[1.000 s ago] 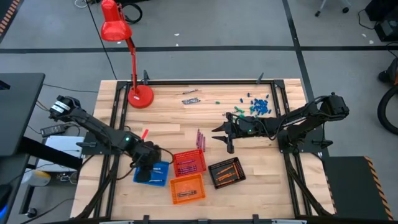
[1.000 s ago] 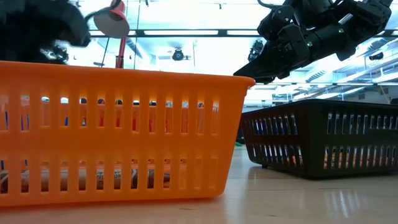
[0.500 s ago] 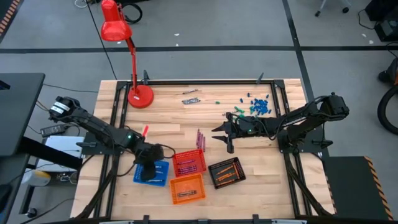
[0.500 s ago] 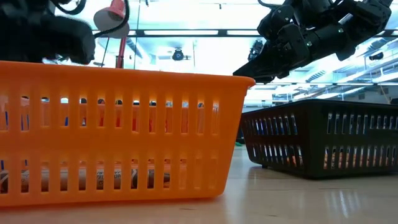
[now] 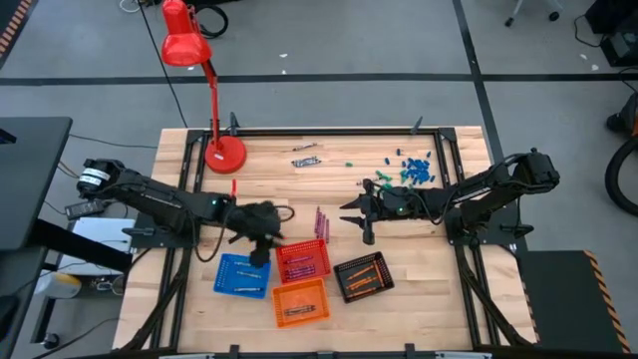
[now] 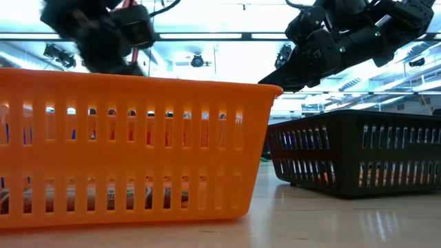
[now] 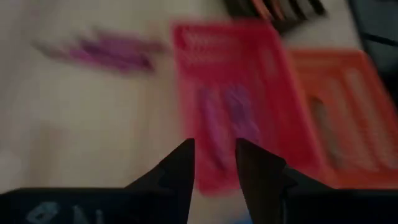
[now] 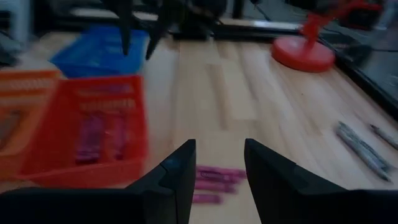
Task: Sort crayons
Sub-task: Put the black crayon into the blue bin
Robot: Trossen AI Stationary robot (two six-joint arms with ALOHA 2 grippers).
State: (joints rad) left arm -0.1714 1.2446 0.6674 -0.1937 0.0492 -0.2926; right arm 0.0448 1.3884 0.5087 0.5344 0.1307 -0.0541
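Several magenta crayons (image 5: pixel 320 221) lie on the bare table just beyond the red tray (image 5: pixel 303 261), which holds more of them (image 7: pixel 217 118). Grey crayons (image 5: pixel 305 155) lie near the far edge. Orange crayons lie in the black tray (image 5: pixel 363 275) and grey-brown ones in the orange tray (image 5: pixel 300 302). My left gripper (image 5: pixel 261 249) is open and empty above the table at the red tray's far left corner; its fingers (image 7: pixel 183 167) point down. My right gripper (image 5: pixel 355 223) is open and empty, hovering right of the loose magenta crayons (image 8: pixel 214 180).
A blue tray (image 5: pixel 242 276) stands left of the red one. Tiny green and blue bits (image 5: pixel 409 170) are scattered at the far right. A red desk lamp (image 5: pixel 223 152) stands at the far left. In the low view, the orange tray (image 6: pixel 131 151) and the black tray (image 6: pixel 358 155) fill the foreground.
My left gripper has left its place over the blue tray and gone toward the table's right and far edges, to the red tray's far left corner. My right gripper has kept still. No tray has moved.
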